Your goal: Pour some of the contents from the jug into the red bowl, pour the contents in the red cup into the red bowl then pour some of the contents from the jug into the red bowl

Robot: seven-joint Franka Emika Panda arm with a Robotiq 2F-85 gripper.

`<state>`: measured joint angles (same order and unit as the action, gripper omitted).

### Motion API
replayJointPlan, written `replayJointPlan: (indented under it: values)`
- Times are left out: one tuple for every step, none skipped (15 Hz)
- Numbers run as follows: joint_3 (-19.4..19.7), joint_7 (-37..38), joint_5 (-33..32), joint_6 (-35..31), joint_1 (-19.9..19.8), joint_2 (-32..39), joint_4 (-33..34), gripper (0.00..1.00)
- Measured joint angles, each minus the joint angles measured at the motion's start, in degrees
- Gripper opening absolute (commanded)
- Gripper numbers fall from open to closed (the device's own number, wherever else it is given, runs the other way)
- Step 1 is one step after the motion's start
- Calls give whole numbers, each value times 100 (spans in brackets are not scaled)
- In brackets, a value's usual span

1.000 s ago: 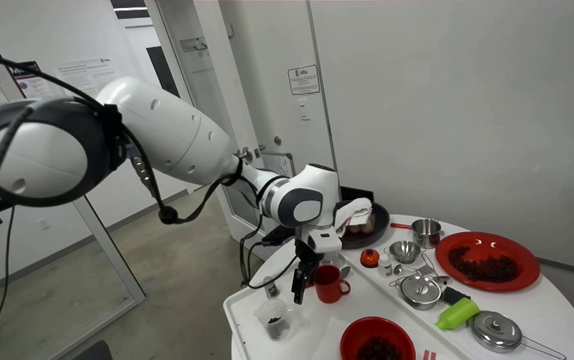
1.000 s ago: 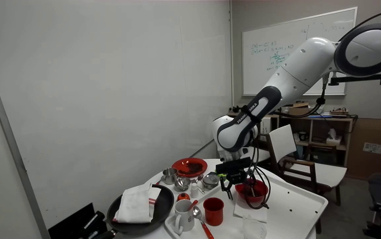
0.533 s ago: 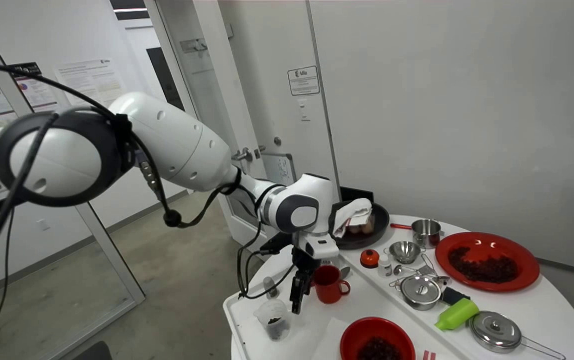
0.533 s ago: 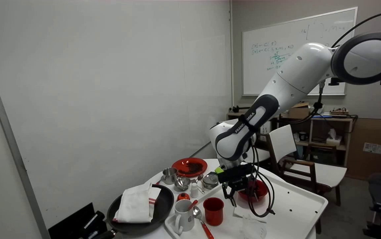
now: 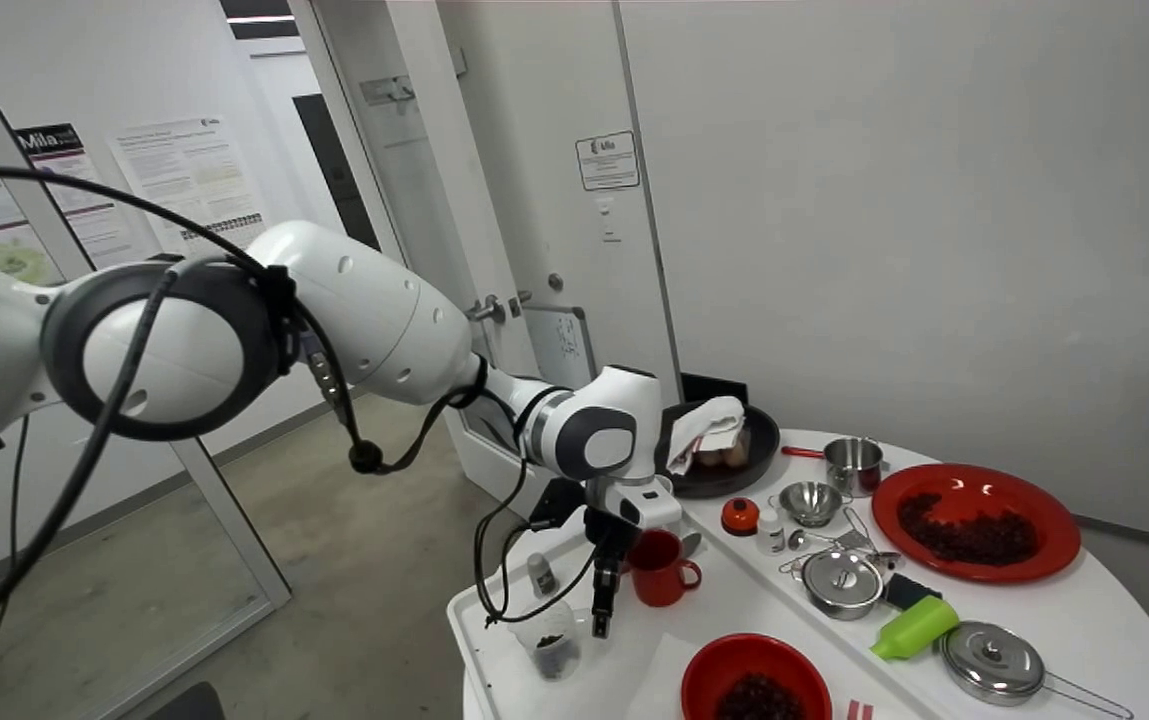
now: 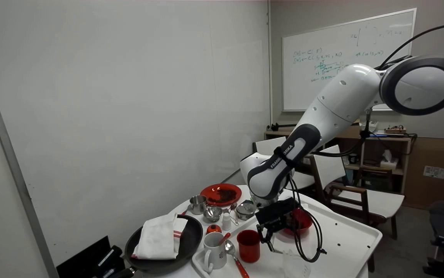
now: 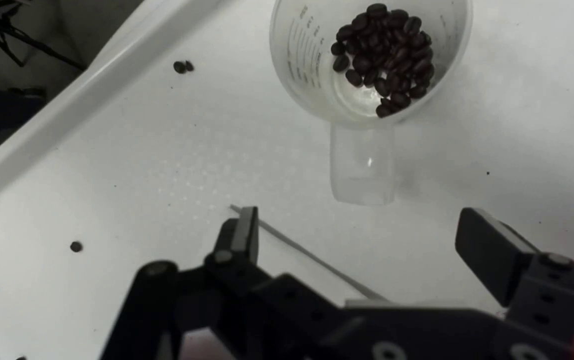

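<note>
The translucent measuring jug (image 7: 304,70) stands upright at the top centre of the wrist view, cut off by the upper edge, with dark coffee beans (image 7: 391,55) bunched on the right of its bottom. Its clear handle (image 7: 362,167) points down the frame toward the gripper (image 7: 356,232), whose jaws are spread wide; the handle's end comes roughly midway between the two fingertips and just above them, apart from both. In an exterior view the gripper hangs near the jug, on its right, at lower centre. The jug rests on a white tray (image 7: 92,95), whose rim crosses the upper left of the wrist view, and a few loose beans (image 7: 76,246) dot its floor at the left. In that exterior view the red mug (image 5: 658,578) stands right of the gripper, and the red bowl (image 5: 754,652), partly filled with dark pieces (image 5: 759,697), sits at the bottom edge. In the other exterior view, a red-handled spoon (image 6: 240,267) lies between the red mug and a white mug (image 6: 216,256), a frying pan (image 6: 190,239) holds a folded white cloth (image 6: 156,239) at lower left, and a wide red plate (image 5: 1014,488) lies beside a small steel saucepan (image 5: 856,474).
</note>
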<state>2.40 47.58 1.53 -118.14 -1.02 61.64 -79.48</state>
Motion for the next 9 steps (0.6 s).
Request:
replayJointPlan:
  values:
    - [8,-86,2,16,-1,25,37,100]
    - [14,-154,11,56,-4,46,74,100]
    - [20,-189,36,104,-7,57,100,100]
    - [28,-192,86,157,-8,59,117,100]
    - [39,-187,165,211,-9,60,134,100]
    - [51,-155,254,261,-9,59,150,100]
    - [58,-145,348,315,-11,60,163,100]
    - [59,-135,436,368,-12,59,174,100]
    - [59,-129,519,398,-12,59,178,100]
